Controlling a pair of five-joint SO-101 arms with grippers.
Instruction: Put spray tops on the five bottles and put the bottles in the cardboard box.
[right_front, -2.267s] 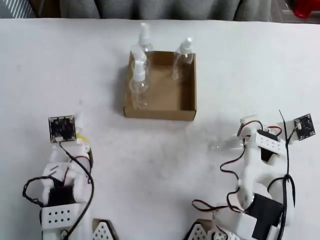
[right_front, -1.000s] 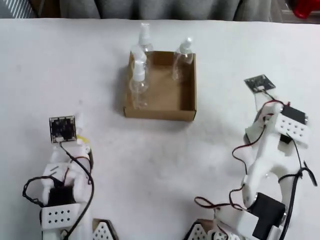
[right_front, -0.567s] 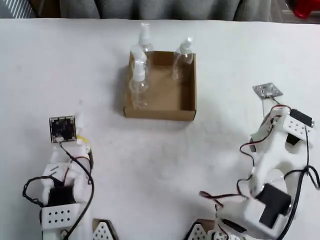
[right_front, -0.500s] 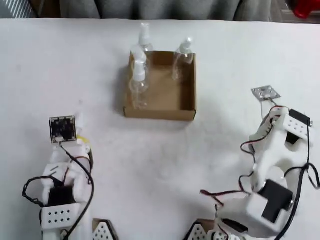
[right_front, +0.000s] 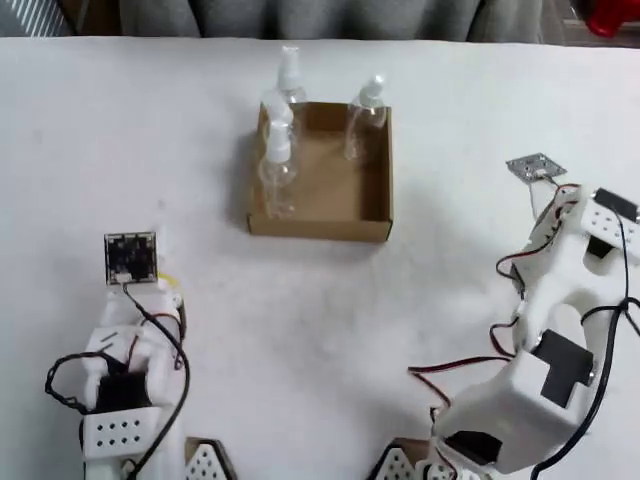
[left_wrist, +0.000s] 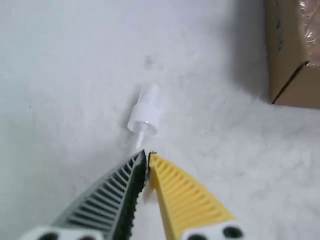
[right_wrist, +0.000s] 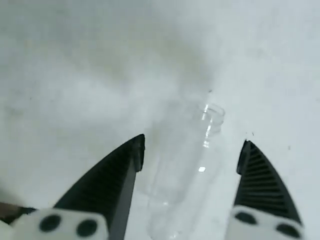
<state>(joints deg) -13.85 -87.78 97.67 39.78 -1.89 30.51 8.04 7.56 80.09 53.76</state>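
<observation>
A clear bottle (right_wrist: 186, 170) without a top lies on the white table, its open neck pointing away from my right gripper (right_wrist: 192, 145). That gripper is open and hangs over it, one finger on each side. A white spray top (left_wrist: 145, 111) lies on the table just past the tips of my left gripper (left_wrist: 147, 156), which is shut; the top's thin tube runs up to those tips. The cardboard box (right_front: 377, 195) stands at the table's middle back. Several capped bottles (right_front: 275, 165) stand in it. My right arm (right_front: 575, 250) is at the right, my left arm (right_front: 125, 350) at the lower left.
A corner of the cardboard box (left_wrist: 292, 55) stands off to one side beyond the spray top. White tabletop (right_front: 320, 310) stretches between the two arms and the box. Red and black wires loop around the right arm's base (right_front: 470, 365).
My right arm has moved a little further toward the right edge and risen. The left arm has barely shifted. The box and its bottles have not moved.
</observation>
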